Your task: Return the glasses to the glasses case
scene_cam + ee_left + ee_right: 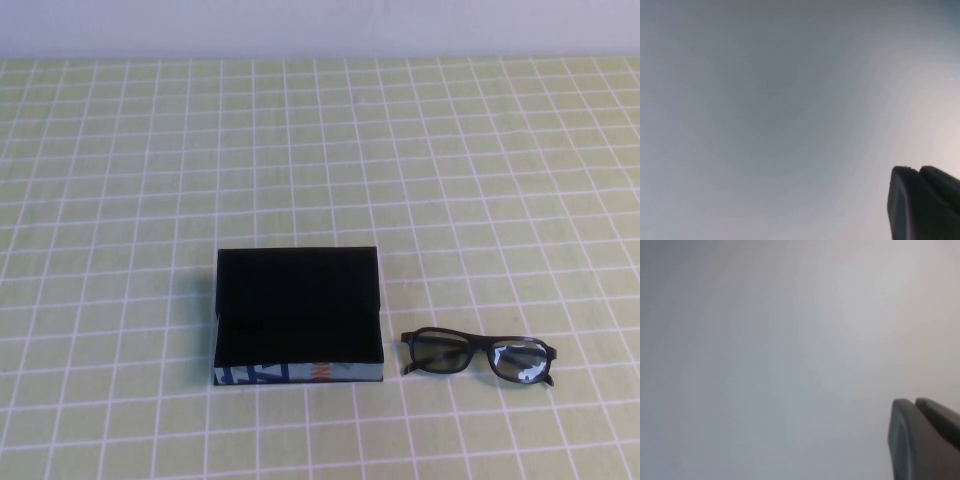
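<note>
A: Where do the task's things lie?

B: The glasses case (298, 316) sits open on the green checked tablecloth (120, 180), lid raised at the far side, printed front edge facing near. The glasses (478, 356) lie just right of it, apart from it, on the cloth.

A: And the arms?

B: Neither shows from above. The right gripper (920, 440) appears only in its wrist view, against a blank pale surface, fingers pressed together, holding nothing. The left gripper (922, 202) faces a similar grey blank, its fingers likewise together.
</note>
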